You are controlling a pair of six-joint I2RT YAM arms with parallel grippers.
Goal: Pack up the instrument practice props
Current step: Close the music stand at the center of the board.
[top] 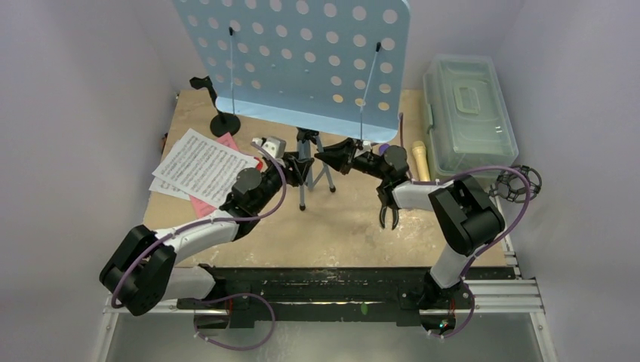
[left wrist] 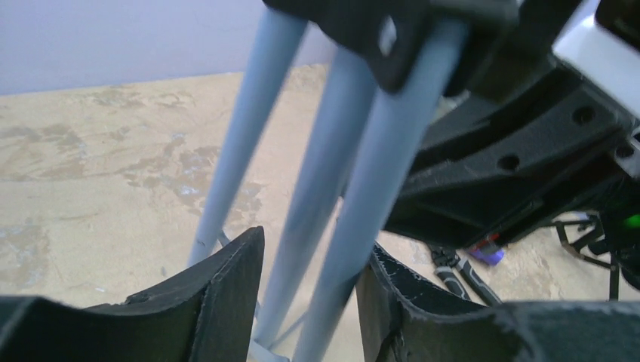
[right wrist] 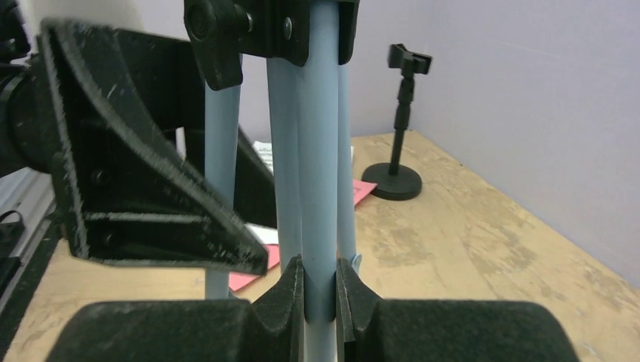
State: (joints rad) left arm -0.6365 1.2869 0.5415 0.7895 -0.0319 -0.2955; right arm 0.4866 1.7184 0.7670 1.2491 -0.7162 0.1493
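The light-blue perforated music desk (top: 294, 53) stands upright at the back on its tripod legs (top: 303, 188). My right gripper (right wrist: 319, 264) is shut on one light-blue leg tube (right wrist: 321, 151), reaching in from the right (top: 326, 158). From the left, my left gripper (left wrist: 313, 241) is open around the legs (left wrist: 332, 173), with a gap on its left side. White sheet-music pages (top: 200, 164) lie over a red page (top: 202, 205) at the left. The black round-base pole (top: 219, 113) stands behind them. Under my right arm lie the cream microphone (top: 420, 160), the partly hidden purple microphone (top: 383, 149) and the black mic tripod (top: 390, 210).
A translucent grey-green plastic box (top: 468, 113) with its lid on sits at the back right. A black wire piece (top: 521, 185) hangs past the table's right edge. Purple walls close in on three sides. The arms' rail (top: 324, 290) runs along the near edge.
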